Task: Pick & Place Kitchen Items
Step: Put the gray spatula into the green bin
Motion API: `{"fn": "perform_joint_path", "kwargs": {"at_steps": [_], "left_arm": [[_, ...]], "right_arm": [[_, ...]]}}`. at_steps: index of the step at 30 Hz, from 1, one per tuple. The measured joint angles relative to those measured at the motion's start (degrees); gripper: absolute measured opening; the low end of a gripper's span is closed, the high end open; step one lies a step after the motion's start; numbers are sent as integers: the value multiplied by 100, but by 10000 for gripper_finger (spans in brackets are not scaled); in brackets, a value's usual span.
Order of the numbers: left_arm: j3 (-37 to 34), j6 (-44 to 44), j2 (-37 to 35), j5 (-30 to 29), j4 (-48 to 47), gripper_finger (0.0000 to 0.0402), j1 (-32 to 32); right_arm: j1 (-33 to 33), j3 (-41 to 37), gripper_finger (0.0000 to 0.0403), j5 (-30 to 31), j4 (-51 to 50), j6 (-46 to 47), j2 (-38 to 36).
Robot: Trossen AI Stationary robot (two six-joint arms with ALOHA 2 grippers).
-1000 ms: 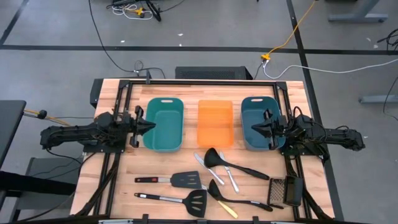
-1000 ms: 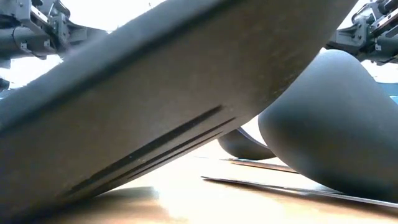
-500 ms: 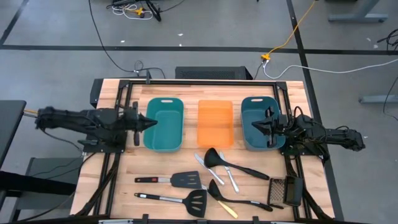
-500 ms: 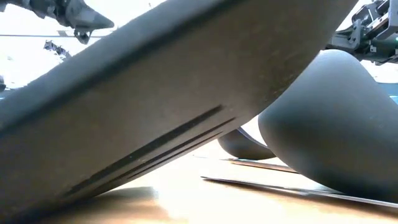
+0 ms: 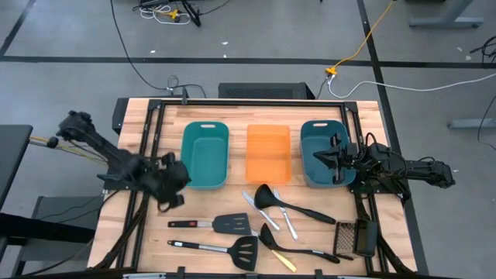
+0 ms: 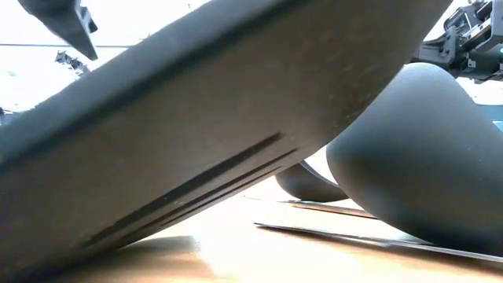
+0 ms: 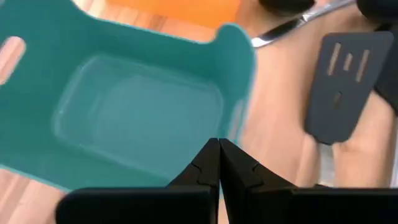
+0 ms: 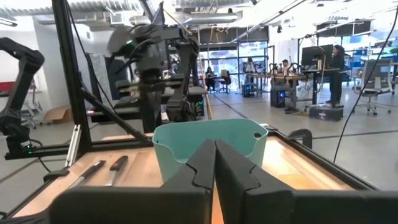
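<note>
The kitchen items lie flat on the near half of the wooden table: two black slotted spatulas (image 5: 232, 225) (image 5: 244, 249), two black ladles (image 5: 267, 198) (image 5: 273, 237), silver knives (image 5: 260, 209) and a yellow knife (image 5: 284, 260). My left gripper (image 5: 174, 190) (image 7: 219, 149) hangs shut and tipped downward, beside the near left corner of the left teal tub (image 5: 204, 153), touching nothing. My right gripper (image 5: 318, 157) (image 8: 215, 152) waits shut and level over the right teal tub (image 5: 325, 167). In the low view one spatula blade (image 6: 196, 134) and a ladle bowl (image 6: 424, 157) fill the picture.
An orange tray (image 5: 268, 153) sits between the two teal tubs. A dark mesh grater (image 5: 346, 235) lies at the near right. A black frame (image 5: 248, 102) runs around the table's far and side edges. Bare wood lies at the near left (image 5: 147, 232).
My left gripper has swung from the left tub's left rim toward the table's near edge and tipped from level to pointing steeply down, while that arm's elbow has folded back to the far left. Its fingers have stayed shut. None of the kitchen items has moved.
</note>
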Motion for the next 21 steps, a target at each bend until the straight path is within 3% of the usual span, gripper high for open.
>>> {"fn": "perform_joint_path", "kwargs": {"at_steps": [7,12,21], "left_arm": [[-155,-1400,734,401,145,37,-1037],[-155,-1638,1248,1083,446,114,-1328],[-155,-1492,2274,1607,1152,247,-1466]], "right_arm": [[0,0,18,1,-40,2,0],[0,0,18,1,-38,2,1],[-7,0,18,1,-75,-20,14]]}}
